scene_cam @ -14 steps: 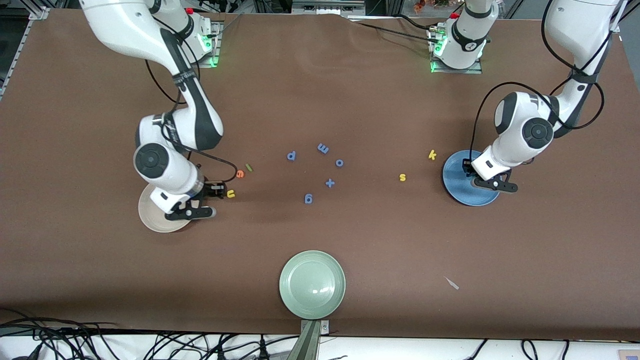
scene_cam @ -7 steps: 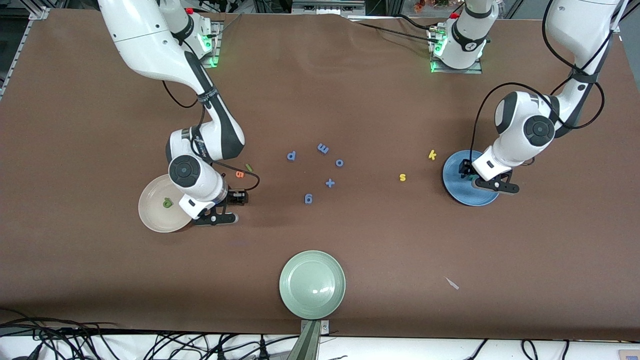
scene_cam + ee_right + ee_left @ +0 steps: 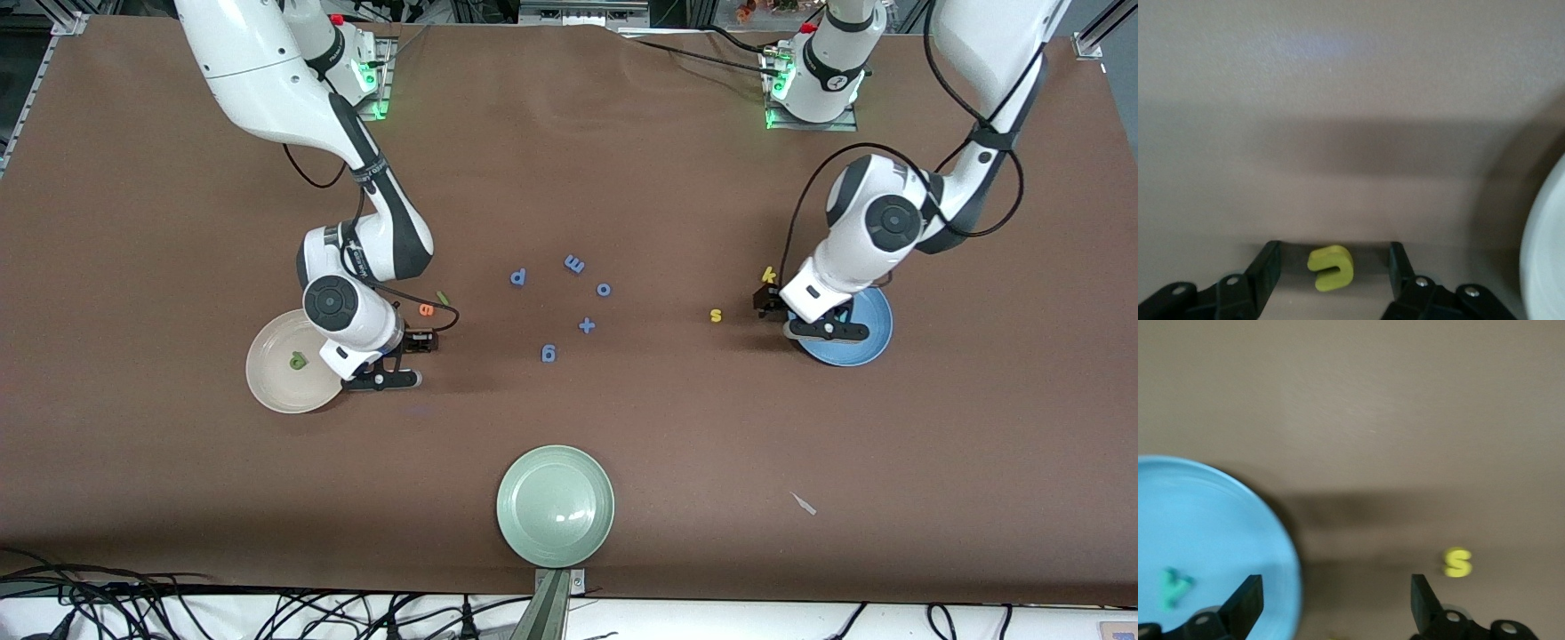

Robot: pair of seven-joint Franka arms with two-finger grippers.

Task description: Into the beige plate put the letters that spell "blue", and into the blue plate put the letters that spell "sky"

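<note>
Matt brown table (image 3: 622, 160) (cloth-like)

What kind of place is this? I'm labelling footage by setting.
Probably a robotics lab: two white arms bolted to a brown-covered table, loose black cables along its edge, and small blue foam letters laid out as test props.

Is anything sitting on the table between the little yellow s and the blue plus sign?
No. In the front view the brown table is bare between the yellow s and the blue plus sign; the other blue letters lie off that line.
</note>
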